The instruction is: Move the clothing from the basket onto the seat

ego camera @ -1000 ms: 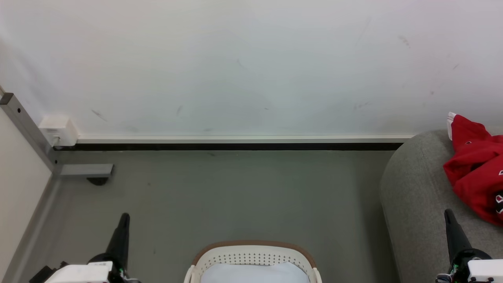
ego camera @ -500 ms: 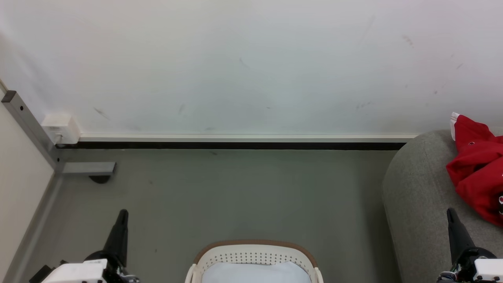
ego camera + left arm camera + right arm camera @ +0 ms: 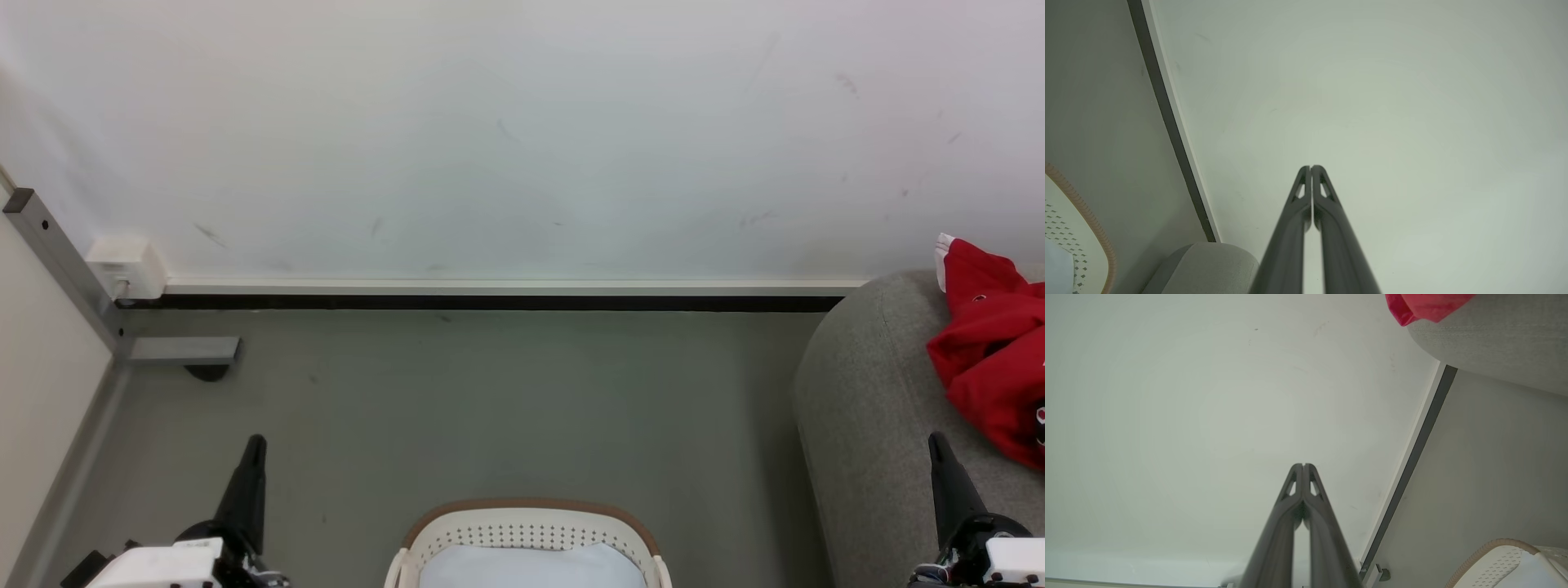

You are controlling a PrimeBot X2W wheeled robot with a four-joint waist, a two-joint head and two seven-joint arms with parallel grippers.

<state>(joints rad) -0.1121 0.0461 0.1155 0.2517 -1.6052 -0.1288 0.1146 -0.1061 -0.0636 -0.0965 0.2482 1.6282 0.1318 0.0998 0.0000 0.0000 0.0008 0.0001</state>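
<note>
Red clothing [image 3: 992, 359] with a white edge lies bunched on the grey seat [image 3: 865, 408] at the right; a red corner of the clothing [image 3: 1425, 306] also shows on the seat [image 3: 1494, 343] in the right wrist view. The white basket [image 3: 531, 531] with a brown rim stands on the floor at bottom centre, showing its pale lining and no red fabric. The basket [image 3: 1073, 245] sits at the left wrist view's lower left, and the basket [image 3: 1498, 563] at the right wrist view's lower right. My left gripper [image 3: 255, 445] is shut and empty, left of the basket. My right gripper [image 3: 935, 441] is shut and empty, over the seat's front.
A white wall [image 3: 522, 139] with a dark skirting strip [image 3: 490, 303] runs across the back. A grey metal post and foot [image 3: 184, 351] and a white box [image 3: 122, 265] stand at the left corner. Grey floor [image 3: 490, 400] lies between basket and wall.
The whole head view has shifted slightly to the right since a second ago; since half a second ago nothing has moved. Both grippers stay shut.
</note>
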